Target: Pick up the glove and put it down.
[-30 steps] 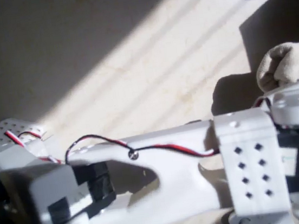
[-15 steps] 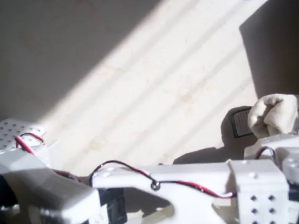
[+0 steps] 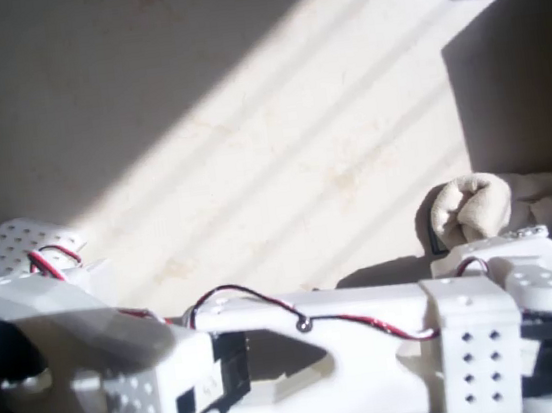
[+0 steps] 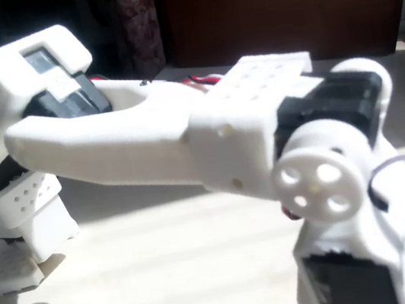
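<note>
The beige glove (image 3: 477, 206) lies bunched at the right of the overhead view, on the sunlit table with stubby fingers spreading to the right. My gripper (image 3: 492, 240) points down right at the glove's near edge. Its fingers are hidden under the white wrist block (image 3: 474, 343), and the bunched cloth sits tight against its tip. In the fixed view the white arm (image 4: 184, 135) stretches across the picture, with the wrist's round hub (image 4: 311, 181) up front, and the glove is hidden.
A dark card edge (image 3: 431, 238) peeks out left of the glove. A deep shadowed block (image 3: 516, 66) stands behind the glove at the right edge. The arm's perforated white base (image 3: 19, 243) sits at the left. Sunlit bare tabletop (image 3: 281, 166) fills the middle.
The glove came down from high at the right edge towards the table and shifted left with the gripper. The arm dropped lower and drew back to the left.
</note>
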`<action>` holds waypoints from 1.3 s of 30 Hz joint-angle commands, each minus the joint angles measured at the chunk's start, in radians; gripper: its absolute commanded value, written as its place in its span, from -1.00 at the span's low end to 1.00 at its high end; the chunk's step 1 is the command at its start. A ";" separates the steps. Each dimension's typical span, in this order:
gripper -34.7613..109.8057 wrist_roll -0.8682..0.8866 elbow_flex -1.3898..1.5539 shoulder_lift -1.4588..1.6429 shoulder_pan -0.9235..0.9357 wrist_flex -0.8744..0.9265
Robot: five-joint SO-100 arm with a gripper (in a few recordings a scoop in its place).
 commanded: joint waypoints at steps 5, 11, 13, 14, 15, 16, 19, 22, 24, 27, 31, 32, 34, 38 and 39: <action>-0.52 -0.052 -0.029 0.015 0.009 0.023; -0.39 -0.106 -0.031 0.037 0.012 0.094; -0.32 -0.103 -0.032 0.054 0.012 0.095; -0.28 -0.103 -0.032 0.064 0.012 0.095; -0.24 -0.103 -0.032 0.069 0.012 0.095; -0.21 -0.103 -0.032 0.072 0.012 0.097; -0.12 -0.101 -0.031 0.072 0.012 0.098; -0.09 -0.101 -0.031 0.097 0.012 0.098; -0.09 -0.101 -0.031 0.118 0.012 0.098; -0.09 -0.101 -0.031 0.133 0.012 0.098; -0.10 -0.101 -0.031 0.184 -0.011 0.100; -0.10 -0.100 -0.031 0.202 -0.031 0.100; -0.10 -0.100 -0.023 0.238 -0.078 0.100; -0.10 -0.098 -0.020 0.273 -0.173 0.101; -0.10 -0.095 -0.020 0.279 -0.193 0.110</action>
